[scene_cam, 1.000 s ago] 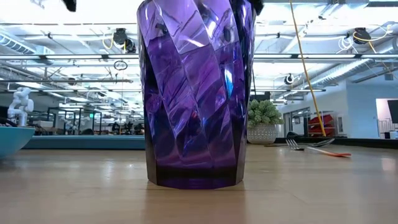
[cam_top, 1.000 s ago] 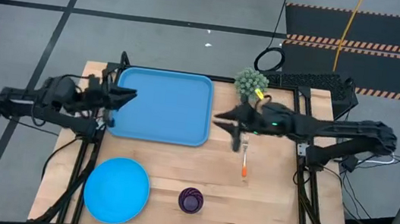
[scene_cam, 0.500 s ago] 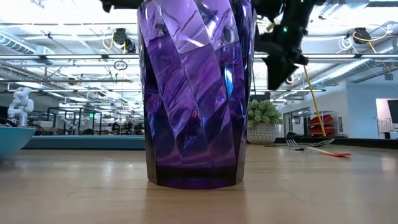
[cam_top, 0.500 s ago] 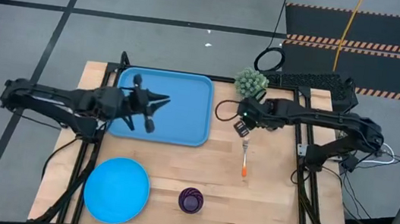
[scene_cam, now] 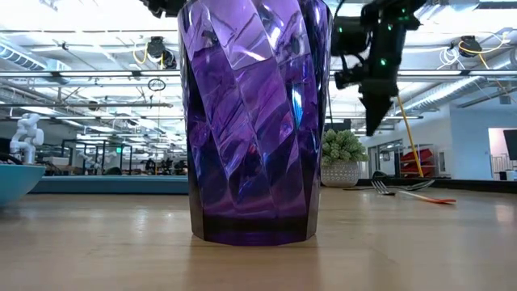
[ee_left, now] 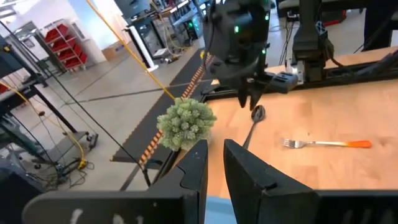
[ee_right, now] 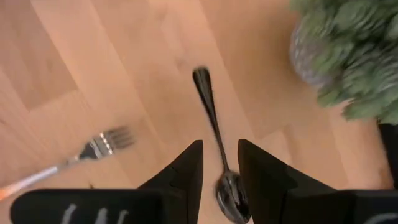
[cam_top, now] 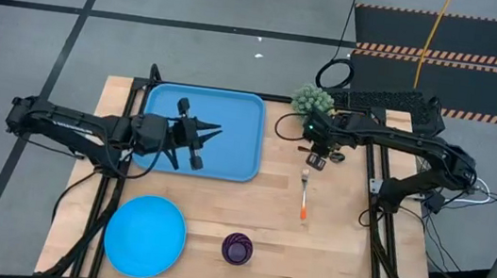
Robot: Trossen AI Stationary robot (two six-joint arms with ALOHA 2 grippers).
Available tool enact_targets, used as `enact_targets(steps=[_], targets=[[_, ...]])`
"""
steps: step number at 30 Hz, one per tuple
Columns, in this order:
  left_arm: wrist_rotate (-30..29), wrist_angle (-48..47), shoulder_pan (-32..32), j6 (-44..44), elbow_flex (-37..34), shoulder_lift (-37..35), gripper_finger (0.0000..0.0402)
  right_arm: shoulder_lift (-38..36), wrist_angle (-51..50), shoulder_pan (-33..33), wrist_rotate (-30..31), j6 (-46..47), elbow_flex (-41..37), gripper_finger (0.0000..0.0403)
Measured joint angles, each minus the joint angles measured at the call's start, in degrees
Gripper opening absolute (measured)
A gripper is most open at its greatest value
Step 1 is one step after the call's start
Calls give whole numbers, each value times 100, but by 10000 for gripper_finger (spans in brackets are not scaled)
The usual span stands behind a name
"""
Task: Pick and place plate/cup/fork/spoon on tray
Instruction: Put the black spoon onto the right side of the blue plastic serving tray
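The dark spoon (ee_right: 211, 118) lies flat on the wood beside the potted plant. The orange-handled fork (cam_top: 304, 201) lies nearby. My right gripper (ee_right: 221, 163) hangs open above the spoon, pointing down, its fingers on either side of the handle near the bowl and touching nothing; the low view shows the right gripper (scene_cam: 376, 121) clear of the table. My left gripper (cam_top: 217, 133) hovers level over the blue tray (cam_top: 233, 109), narrowly open and holding nothing (ee_left: 215, 165). The sky-blue plate (cam_top: 145, 234) and the purple cup (cam_top: 237, 249) stand at the near edge.
A small potted plant (cam_top: 312, 101) stands at the far edge, just beyond the spoon and close to my right arm. Bare wood lies between the tray, the fork and the cup. In the low view the cup (scene_cam: 254, 121) fills the middle of the picture.
My right gripper has tipped from level to pointing steeply down, drawn back toward the table's right and sunk toward the spoon. My left gripper has moved toward the table's right, out over the tray, rolling as it went. Neither has taken hold of anything.
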Motion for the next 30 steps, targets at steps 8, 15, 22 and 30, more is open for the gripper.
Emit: enact_targets(steps=[8,15,22,30], targets=[[0,-42,2,70,0,-73,56,0,626,-263,-176,-454,-998,103],[-2,57,3,179,0,-81,56,131,1253,-412,-168,-967,-1345,103],[-4,105,3,260,0,-83,56,806,1510,-579,-152,-1336,-1315,103],[-13,-29,48,259,0,-83,56,1088,1672,-637,-150,-1538,-1266,102]])
